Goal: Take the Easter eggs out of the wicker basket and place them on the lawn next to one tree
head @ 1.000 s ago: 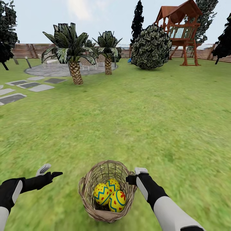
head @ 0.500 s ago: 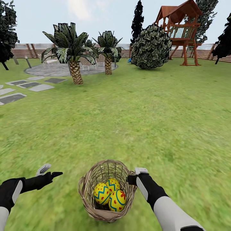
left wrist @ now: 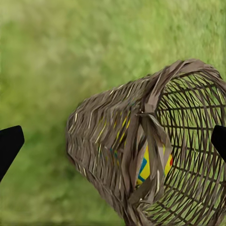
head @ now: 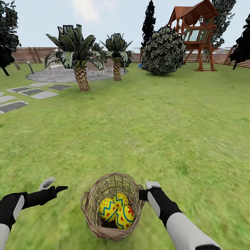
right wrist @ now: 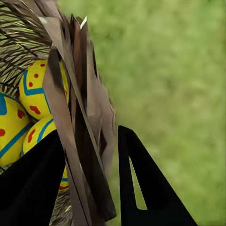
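The right hand (right wrist: 89, 188) straddles the wall of the wicker basket (head: 113, 206), one dark finger inside by the eggs and the other outside, the two closed onto the woven rim. In the head view that hand (head: 143, 194) sits at the basket's right edge, and the basket leans toward the left hand, its mouth tipped up and toward the robot. The three Easter eggs (head: 116, 210) lie bunched together in its bottom, touching one another. The left hand (head: 55, 185) hovers well apart from the basket with its fingers spread and nothing between them. Around them the lawn (head: 156, 132) runs flat to two palm trees (head: 81, 59), a round bush (head: 164, 51) and a play tower (head: 196, 33) by the fence. The risk seems to lie in the one-sided hold: loose twigs could flex or slip from the fingers, and a further tilt could spill the eggs, which would likely roll off across the grass.
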